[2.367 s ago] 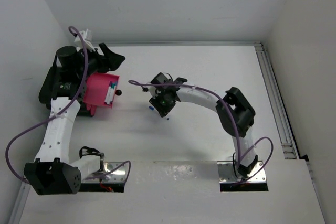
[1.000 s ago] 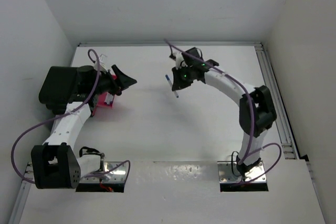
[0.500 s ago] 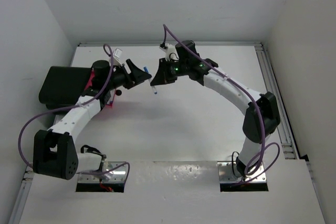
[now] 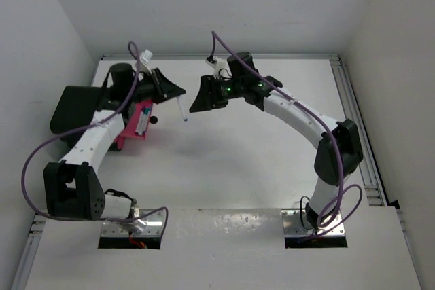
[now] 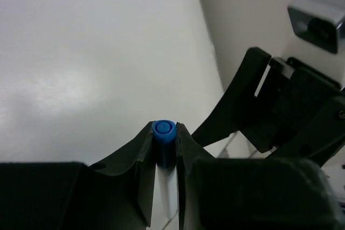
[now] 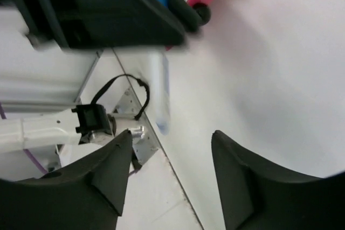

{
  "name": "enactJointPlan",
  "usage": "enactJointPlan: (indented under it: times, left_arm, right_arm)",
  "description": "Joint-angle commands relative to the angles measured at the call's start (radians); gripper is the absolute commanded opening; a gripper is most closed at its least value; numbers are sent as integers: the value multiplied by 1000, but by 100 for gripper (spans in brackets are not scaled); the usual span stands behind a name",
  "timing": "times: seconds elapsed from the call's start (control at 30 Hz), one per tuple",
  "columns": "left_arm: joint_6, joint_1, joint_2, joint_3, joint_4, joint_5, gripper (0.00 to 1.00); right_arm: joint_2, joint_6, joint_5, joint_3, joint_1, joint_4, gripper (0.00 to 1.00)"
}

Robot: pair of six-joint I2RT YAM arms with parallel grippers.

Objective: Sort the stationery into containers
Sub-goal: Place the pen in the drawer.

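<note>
The left gripper point(image 5: 163, 152) pinches the blue-capped pen point(image 5: 163, 132) only at its cap, above the table point(image 4: 238, 161) near the pink tray point(image 4: 132, 134), and the right gripper point(image 6: 172, 171) has its fingers spread close to the free end, so the pen may tilt, slip out or be knocked.

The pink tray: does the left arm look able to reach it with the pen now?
Probably yes: the left end effector, gripping the blue-capped pen, is right beside the pink tray, with nothing between.
</note>
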State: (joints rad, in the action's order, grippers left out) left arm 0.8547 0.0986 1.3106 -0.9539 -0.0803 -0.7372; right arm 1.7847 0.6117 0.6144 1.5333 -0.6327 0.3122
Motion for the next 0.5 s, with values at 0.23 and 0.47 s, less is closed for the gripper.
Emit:
enactJointPlan:
  times: [0.23, 0.47]
  left_arm:
    - [-896, -152, 199, -635, 1011, 444, 0]
    - [-976, -217, 306, -605, 1061, 610, 4]
  right_arm:
    - [-117, -131, -42, -145, 123, 10, 61]
    - [-107, -168, -65, -142, 120, 8, 60]
